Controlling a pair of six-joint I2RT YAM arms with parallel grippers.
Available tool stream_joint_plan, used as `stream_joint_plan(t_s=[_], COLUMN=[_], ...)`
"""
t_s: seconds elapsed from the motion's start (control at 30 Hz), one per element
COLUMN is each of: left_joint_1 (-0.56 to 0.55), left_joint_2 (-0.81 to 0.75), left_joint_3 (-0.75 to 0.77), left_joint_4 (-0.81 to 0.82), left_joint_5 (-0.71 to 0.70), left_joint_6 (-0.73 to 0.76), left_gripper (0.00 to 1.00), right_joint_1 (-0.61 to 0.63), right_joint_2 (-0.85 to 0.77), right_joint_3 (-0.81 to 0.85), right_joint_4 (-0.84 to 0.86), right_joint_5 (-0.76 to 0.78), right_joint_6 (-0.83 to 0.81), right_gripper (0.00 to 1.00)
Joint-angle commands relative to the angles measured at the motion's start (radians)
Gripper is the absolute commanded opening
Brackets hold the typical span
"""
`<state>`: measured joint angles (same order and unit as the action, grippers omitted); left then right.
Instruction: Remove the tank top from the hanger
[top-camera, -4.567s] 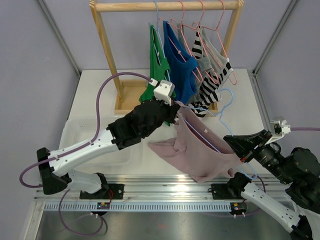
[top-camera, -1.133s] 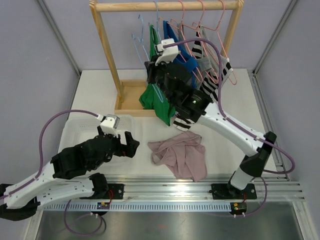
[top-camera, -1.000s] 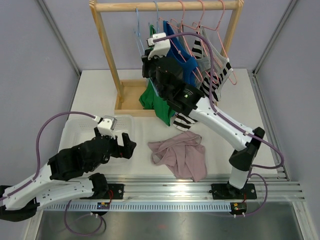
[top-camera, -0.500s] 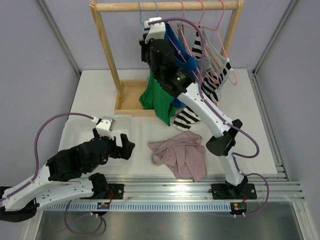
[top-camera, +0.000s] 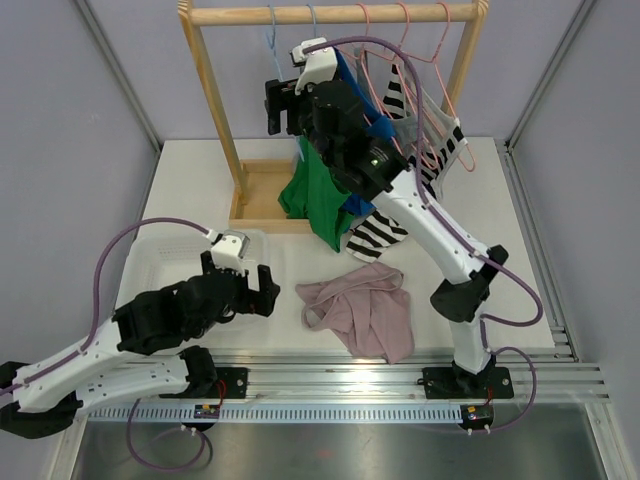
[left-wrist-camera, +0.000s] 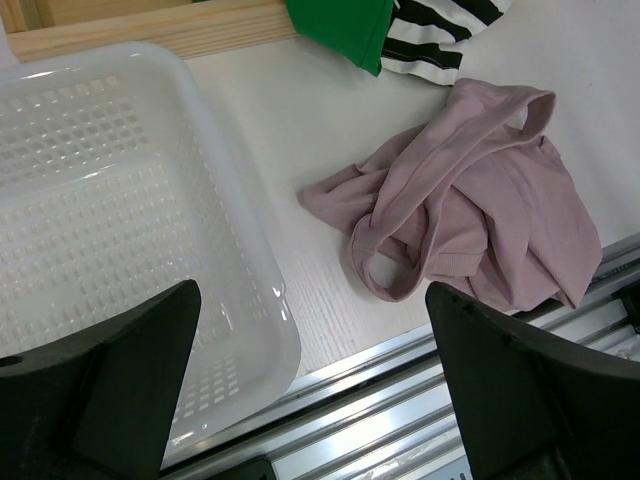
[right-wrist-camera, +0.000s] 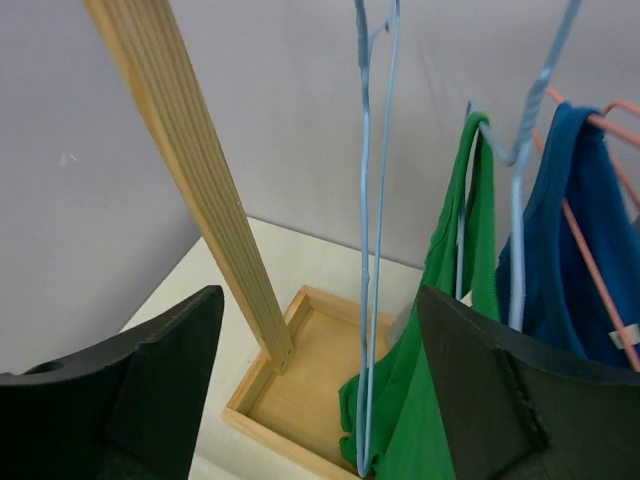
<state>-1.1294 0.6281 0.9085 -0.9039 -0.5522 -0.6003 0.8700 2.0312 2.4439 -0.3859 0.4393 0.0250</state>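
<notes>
The mauve tank top (top-camera: 362, 312) is seen lying crumpled on the table (top-camera: 490, 210), low in the centre of the overhead view. In the left wrist view it is spread right of centre, near a white basket (left-wrist-camera: 250, 230) but apart from it. The left gripper (top-camera: 262, 290) is held released above the basket's edge, its jaws set wide. At the upper centre, the right gripper (top-camera: 280, 105) is likewise released, raised beside a bare blue hanger (right-wrist-camera: 375, 250) hung on the wooden rack (top-camera: 210, 90).
</notes>
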Motion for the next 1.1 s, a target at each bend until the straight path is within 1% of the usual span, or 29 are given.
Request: stream_joint_plan(t_s=[0.0, 0.07, 0.1, 0.13, 0.17, 0.2, 0.23, 0.27, 0.3, 0.33, 0.4, 0.43, 0.47, 0.53, 0.6, 0.63, 0.7, 0.73, 0.8, 0.93, 1.07], left_joint_1=[-0.004, -0.004, -0.004, -0.006, -0.006, -0.006, -0.007, -0.010, -0.015, -0.017, -0.023, -0.023, -0.024, -0.026, -0.027, -0.027, -0.032, -0.032, -0.039, -0.056, -0.082], left_joint_2=[0.059, 0.097, 0.113, 0.125, 0.148, 0.156, 0.166, 0.182, 0.189, 0.197, 0.212, 0.216, 0.220, 0.228, 0.234, 0.239, 0.245, 0.254, 0.269, 0.340, 0.485], left_joint_3=[0.041, 0.050, 0.055, 0.062, 0.066, 0.069, 0.070, 0.073, 0.075, 0.075, 0.073, 0.070, 0.069, 0.069, 0.064, 0.064, 0.064, 0.064, 0.070, 0.084, 0.087], left_joint_4=[0.108, 0.153, 0.169, 0.183, 0.210, 0.223, 0.235, 0.256, 0.264, 0.270, 0.289, 0.293, 0.304, 0.309, 0.310, 0.315, 0.316, 0.321, 0.323, 0.362, 0.425], left_joint_5=[0.011, 0.038, 0.047, 0.058, 0.078, 0.086, 0.090, 0.100, 0.101, 0.103, 0.104, 0.104, 0.106, 0.109, 0.115, 0.123, 0.129, 0.138, 0.141, 0.132, 0.124], left_joint_6=[0.022, 0.033, 0.034, 0.036, 0.040, 0.040, 0.042, 0.043, 0.043, 0.042, 0.040, 0.040, 0.037, 0.037, 0.033, 0.030, 0.028, 0.028, 0.027, 0.019, 0.019], left_gripper=[0.99, 0.99, 0.99, 0.99, 0.99, 0.99, 0.99, 0.99, 0.99, 0.99, 0.99, 0.99, 0.99, 0.99, 0.99, 0.99, 0.99, 0.99, 0.99, 0.99, 0.99], right_joint_1=[0.015, 0.015, 0.015, 0.015, 0.015, 0.015, 0.015, 0.015, 0.015, 0.015, 0.015, 0.017, 0.015, 0.015, 0.015, 0.015, 0.014, 0.015, 0.015, 0.015, 0.015], right_joint_2=[-0.181, -0.257, -0.288, -0.320, -0.395, -0.434, -0.475, -0.553, -0.589, -0.629, -0.738, -0.774, -0.842, -0.899, -0.965, -0.982, -1.013, -1.023, -1.072, -1.199, -1.377], right_joint_3=[-0.025, -0.065, -0.084, -0.145, -0.182, -0.222, -0.308, -0.348, -0.383, -0.457, -0.535, -0.621, -0.663, -0.764, -0.816, -0.857, -0.884, -0.917, -0.997, -1.129, -1.204], right_joint_4=[0.019, 0.001, -0.004, -0.005, -0.004, 0.001, 0.002, -0.002, -0.014, -0.046, -0.074, -0.090, -0.094, -0.120, -0.151, -0.195, -0.258, -0.304, -0.332, -0.369, -0.401], right_joint_5=[-0.077, -0.100, -0.108, -0.114, -0.119, -0.123, -0.123, -0.122, -0.125, -0.131, -0.132, -0.145, -0.164, -0.163, -0.136, -0.133, -0.100, -0.088, -0.062, -0.001, 0.001], right_joint_6=[0.015, 0.023, 0.023, 0.023, 0.024, 0.026, 0.029, 0.032, 0.036, 0.041, 0.059, 0.058, 0.058, 0.059, 0.075, 0.079, 0.127, 0.148, 0.206, 0.283, 0.335], right_gripper=[0.87, 0.89, 0.92, 0.93, 0.96, 0.98, 0.99, 1.00, 0.99, 1.00, 0.99, 1.00, 0.99, 0.99, 0.99, 0.99, 0.99, 0.99, 0.99, 0.99, 0.99])
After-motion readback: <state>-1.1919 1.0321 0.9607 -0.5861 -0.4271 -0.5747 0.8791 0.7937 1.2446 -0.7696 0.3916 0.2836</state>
